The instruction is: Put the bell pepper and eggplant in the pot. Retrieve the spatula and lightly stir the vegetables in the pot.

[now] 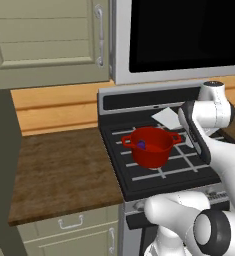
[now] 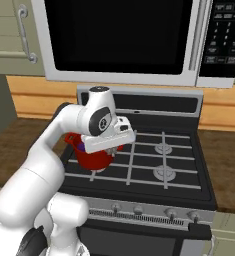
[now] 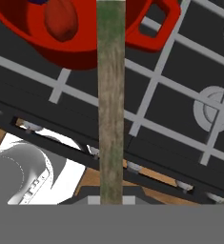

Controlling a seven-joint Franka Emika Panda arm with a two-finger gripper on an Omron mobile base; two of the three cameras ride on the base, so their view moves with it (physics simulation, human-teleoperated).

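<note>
The fingers pinch one spatula (image 3: 111,95) by its greenish-brown handle, its pale blade (image 1: 166,118) lying behind the single red pot (image 1: 150,148). One purple eggplant (image 1: 141,145) sits inside, beside one red pepper (image 3: 61,21), on the black stove (image 2: 154,165).

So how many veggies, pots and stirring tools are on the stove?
Vegetables: 2 (small glossy purple eggplant, rounded red bell pepper)
Pots: 1 (round glossy red pot)
Stirring tools: 1 (long wooden-handled spatula)
Total: 4
</note>
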